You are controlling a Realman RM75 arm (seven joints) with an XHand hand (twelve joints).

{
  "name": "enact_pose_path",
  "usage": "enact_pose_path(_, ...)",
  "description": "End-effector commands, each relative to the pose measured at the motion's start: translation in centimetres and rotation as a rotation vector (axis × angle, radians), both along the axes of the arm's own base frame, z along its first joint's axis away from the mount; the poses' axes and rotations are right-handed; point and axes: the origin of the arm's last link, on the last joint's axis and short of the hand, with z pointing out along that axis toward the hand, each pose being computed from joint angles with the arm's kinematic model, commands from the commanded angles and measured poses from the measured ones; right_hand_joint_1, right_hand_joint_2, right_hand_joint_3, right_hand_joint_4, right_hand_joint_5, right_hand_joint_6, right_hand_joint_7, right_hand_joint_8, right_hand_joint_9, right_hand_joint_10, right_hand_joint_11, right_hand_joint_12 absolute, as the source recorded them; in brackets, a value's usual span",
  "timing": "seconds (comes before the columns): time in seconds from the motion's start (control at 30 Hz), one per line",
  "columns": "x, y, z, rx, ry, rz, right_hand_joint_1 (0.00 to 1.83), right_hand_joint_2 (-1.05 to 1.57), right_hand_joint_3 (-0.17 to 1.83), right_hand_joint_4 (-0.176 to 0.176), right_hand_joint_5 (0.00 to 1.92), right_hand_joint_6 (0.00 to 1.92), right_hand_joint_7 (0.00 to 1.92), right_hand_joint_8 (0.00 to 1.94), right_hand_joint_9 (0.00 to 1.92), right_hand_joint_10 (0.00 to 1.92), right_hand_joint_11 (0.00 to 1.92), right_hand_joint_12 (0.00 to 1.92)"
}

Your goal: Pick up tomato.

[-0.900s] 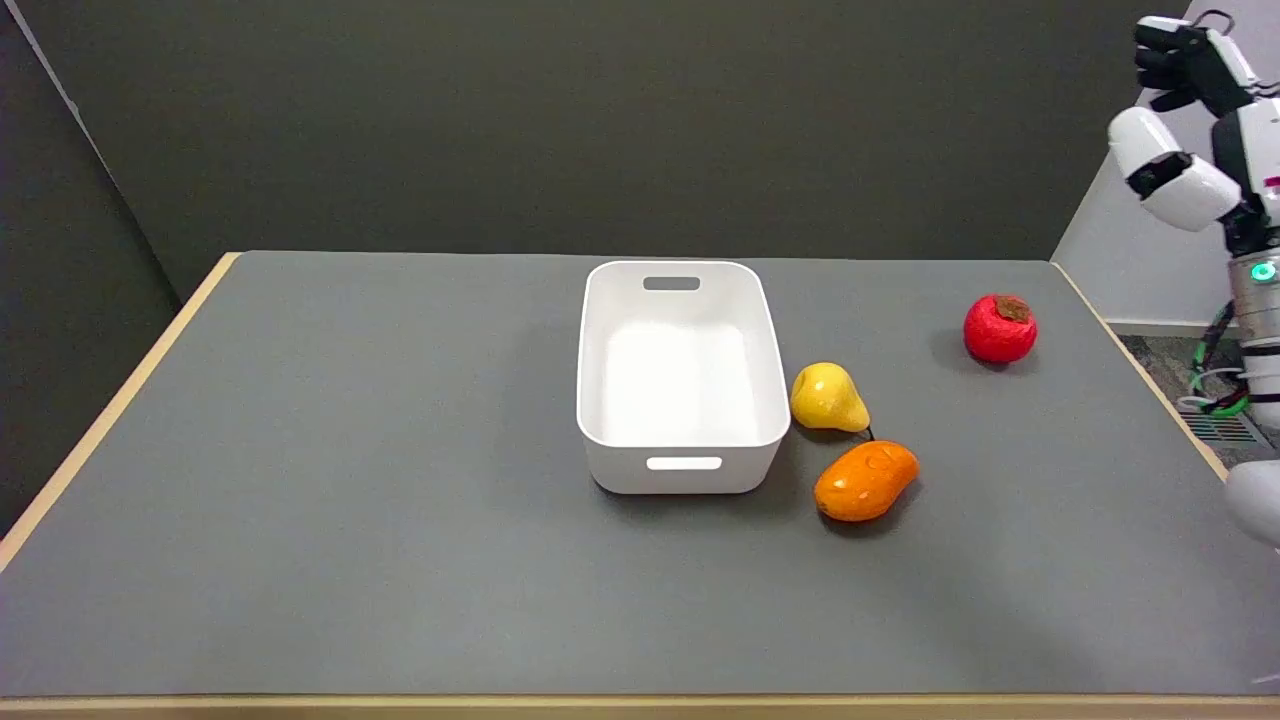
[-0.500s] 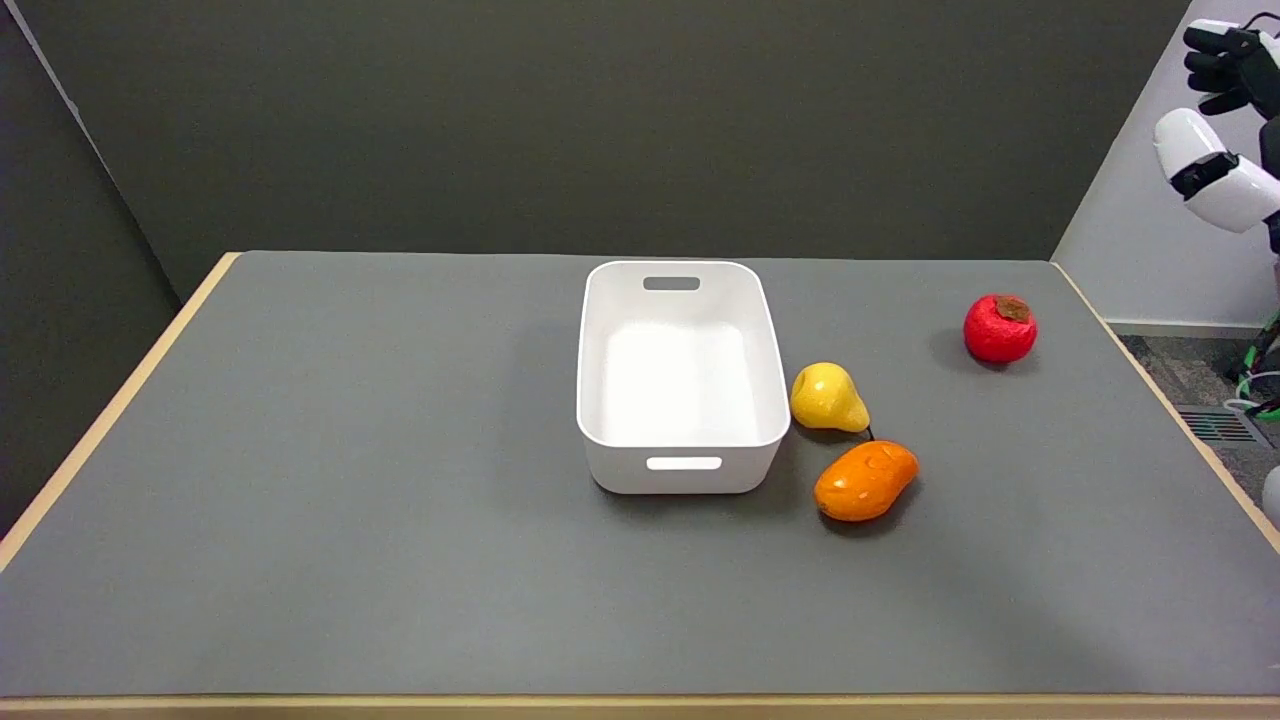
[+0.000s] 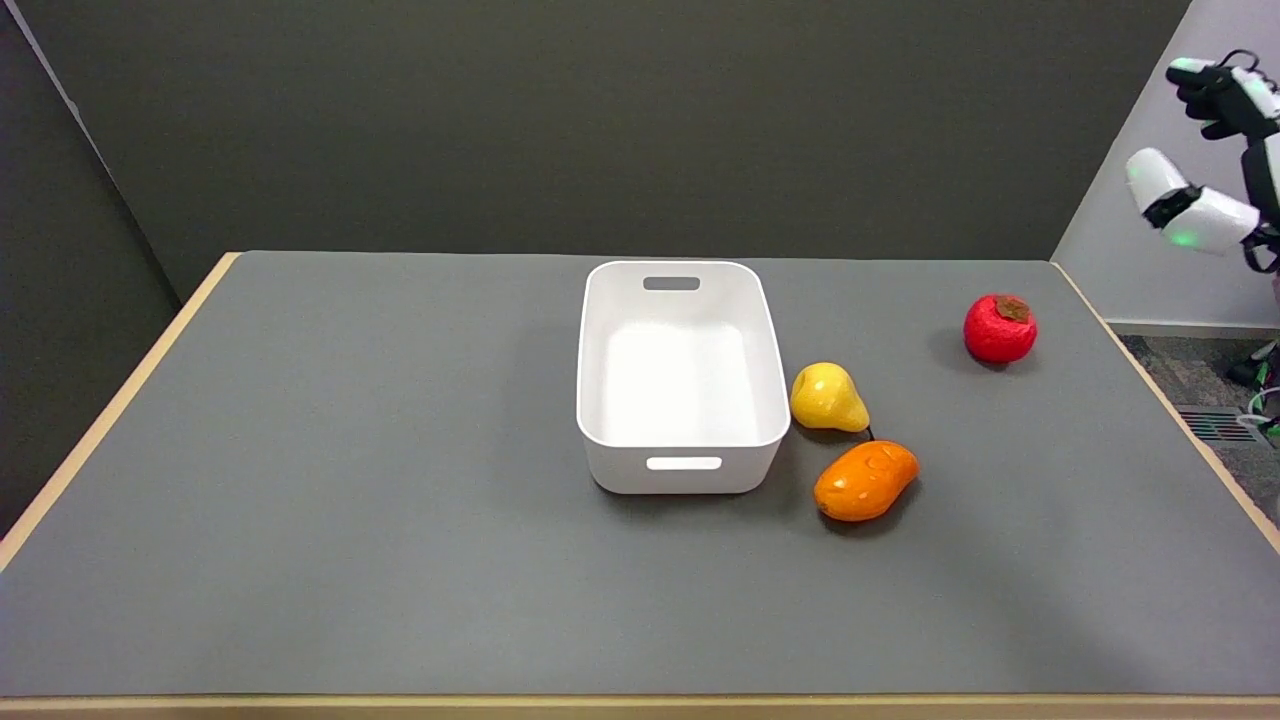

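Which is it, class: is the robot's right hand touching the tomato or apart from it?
Apart. The head view shows the right hand high in the air, off the table's edge, with the tomato alone on the table.

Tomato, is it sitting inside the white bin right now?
No, the tomato lies on the grey table near its far right corner, well apart from the white bin.

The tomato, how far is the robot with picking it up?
Nothing looks done yet: the tomato sits on the table, untouched. The right hand is high at the picture's right edge, beyond the table's edge, holding nothing. Left: reach the tomato, grasp it and lift it.
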Motion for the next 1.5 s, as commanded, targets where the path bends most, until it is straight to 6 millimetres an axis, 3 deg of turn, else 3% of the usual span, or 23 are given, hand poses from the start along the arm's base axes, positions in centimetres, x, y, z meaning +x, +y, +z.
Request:
enact_pose_path(0.03, -2.2, -2.8, -1.7, -0.263, 0.394, -0.335, 0.29, 0.64, 0.91, 0.136, 0.24, 0.50, 0.38, 0.39, 0.32, 0.73, 0.21, 1.29)
enact_pose_path(0.4, -3.8, -3.8, -2.9, -0.220, 0.371, -0.451, 0.16, 0.59, 0.91, 0.137, 0.25, 0.50, 0.38, 0.40, 0.32, 0.73, 0.21, 1.29)
enact_pose_path(0.6, -6.2, -4.8, -4.1, -0.163, 0.372, -0.576, 0.06, 0.53, 0.96, 0.143, 0.25, 0.52, 0.39, 0.44, 0.33, 0.73, 0.20, 1.29)
enact_pose_path(0.9, -8.8, -5.2, -4.2, -0.147, 0.321, -0.712, 0.04, 0.51, 0.97, 0.143, 0.24, 0.50, 0.39, 0.43, 0.32, 0.71, 0.14, 1.22)
enact_pose_path(1.13, -10.2, -5.4, -4.0, -0.145, 0.301, -0.791, 0.03, 0.50, 1.01, 0.127, 0.13, 0.44, 0.16, 0.30, 0.08, 0.50, 0.05, 1.02)
enact_pose_path(1.2, -10.3, -5.6, -3.8, -0.154, 0.293, -0.789, 0.01, 0.49, 0.99, 0.123, 0.12, 0.38, 0.15, 0.26, 0.07, 0.46, 0.01, 1.06)
enact_pose_path(1.33, -10.1, -6.1, -3.3, -0.175, 0.279, -0.762, 0.00, 0.56, 1.06, 0.113, 0.09, 0.34, 0.12, 0.27, 0.06, 0.41, 0.03, 0.95)
enact_pose_path(1.5, -10.0, -7.8, -3.7, -0.174, 0.270, -0.737, 0.00, 0.57, 1.07, 0.110, 0.10, 0.29, 0.13, 0.23, 0.07, 0.38, 0.02, 0.95)
